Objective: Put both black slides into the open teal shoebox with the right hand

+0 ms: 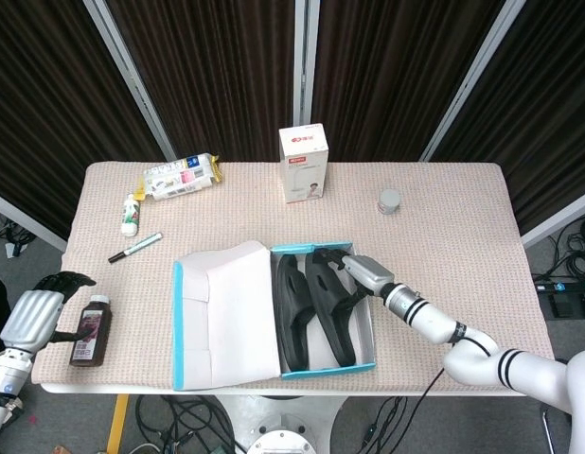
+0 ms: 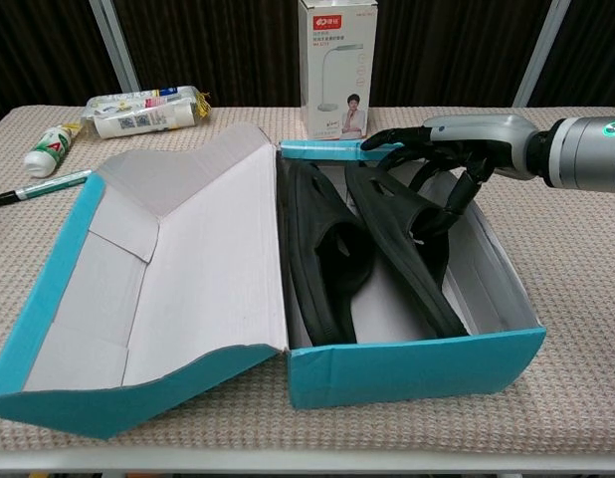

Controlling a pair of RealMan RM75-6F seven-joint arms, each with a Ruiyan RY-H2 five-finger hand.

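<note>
The right hand (image 2: 442, 159) reached into the teal shoebox (image 2: 417, 368) over the right-hand black slide (image 2: 402, 239), and its fingers covered part of that slide's strap; whether they gripped it or merely touched it could not be told. In the head view the same hand (image 1: 361, 273) hid the slide's upper end. The left-hand slide (image 2: 322, 259) stood on edge, its underside concealed against the box wall. The left hand (image 1: 37, 312) was in full view at the head view's left, its fingers over the table by the brown bottle, and was missing from the chest view. Print on the white lamp box (image 1: 305, 163) and the brown bottle's (image 1: 90, 330) label was too small to read.
</note>
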